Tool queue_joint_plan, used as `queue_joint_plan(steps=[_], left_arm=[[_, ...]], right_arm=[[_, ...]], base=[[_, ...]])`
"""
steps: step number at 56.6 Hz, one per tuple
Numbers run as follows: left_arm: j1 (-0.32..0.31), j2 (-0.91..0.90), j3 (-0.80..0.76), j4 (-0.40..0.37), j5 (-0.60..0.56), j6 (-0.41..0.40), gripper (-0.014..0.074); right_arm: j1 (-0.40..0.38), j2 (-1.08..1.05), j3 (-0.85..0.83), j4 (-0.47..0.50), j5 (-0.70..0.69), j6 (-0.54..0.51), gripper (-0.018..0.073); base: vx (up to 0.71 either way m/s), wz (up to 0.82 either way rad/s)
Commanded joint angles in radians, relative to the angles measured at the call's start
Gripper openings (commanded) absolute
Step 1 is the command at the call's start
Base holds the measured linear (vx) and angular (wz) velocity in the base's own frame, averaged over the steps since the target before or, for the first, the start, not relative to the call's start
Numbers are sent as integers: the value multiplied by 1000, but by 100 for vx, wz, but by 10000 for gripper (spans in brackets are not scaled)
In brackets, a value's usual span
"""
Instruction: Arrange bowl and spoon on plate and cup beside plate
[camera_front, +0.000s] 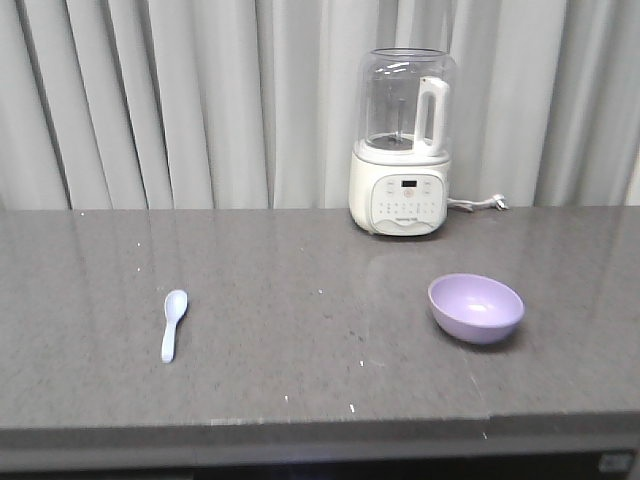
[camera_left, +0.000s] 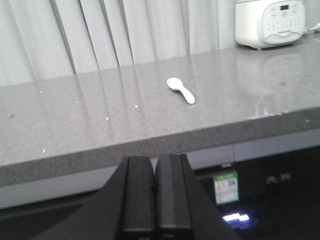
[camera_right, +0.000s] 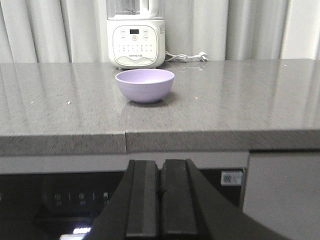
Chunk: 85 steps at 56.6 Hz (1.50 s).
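Soft, even light — faint sheen on the countertop (camera_front: 300, 300), slightly blurred.

**Black, slab-like fingers on both arms**

The left gripper (camera_left: 153, 162) is matt black. Its two flat, rectangular fingers (camera_left: 138, 195) lie side by side with only a thin seam between them, their faces slightly greyer than the rest. Beneath them the shell flares outward in smooth slanted sides. The right gripper (camera_right: 160, 165) looks alike, its fingers (camera_right: 175, 200) the same plain dark slabs with squared tips.
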<state>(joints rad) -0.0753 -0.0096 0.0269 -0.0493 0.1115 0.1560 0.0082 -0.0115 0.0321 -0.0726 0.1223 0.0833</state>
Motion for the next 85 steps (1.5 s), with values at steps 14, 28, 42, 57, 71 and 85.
queue_joint_plan(steps=[14, 28, 42, 57, 71, 85], left_arm=[[-1, -17, -25, -3, -82, -9, -3], [-1, -17, -25, -3, -82, -9, -3], [-1, -17, -25, -3, -82, -9, -3], [-1, -17, -25, -3, -82, -9, -3], [-1, -17, -25, -3, -82, -9, -3], [-1, -17, -25, -3, -82, -9, -3]], right_arm=[[-5, -4, 2, -10, -82, 0, -8], [-5, -4, 2, -10, -83, 0, -8], [-5, -4, 2, -10, -83, 0, -8], [-5, -4, 2, -10, -83, 0, -8], [-5, -4, 2, -10, -83, 0, -8], [-5, -4, 2, -8, -83, 0, -8]], base=[[44, 6], [37, 1], [24, -5], [8, -4], [1, -1], [0, 0]])
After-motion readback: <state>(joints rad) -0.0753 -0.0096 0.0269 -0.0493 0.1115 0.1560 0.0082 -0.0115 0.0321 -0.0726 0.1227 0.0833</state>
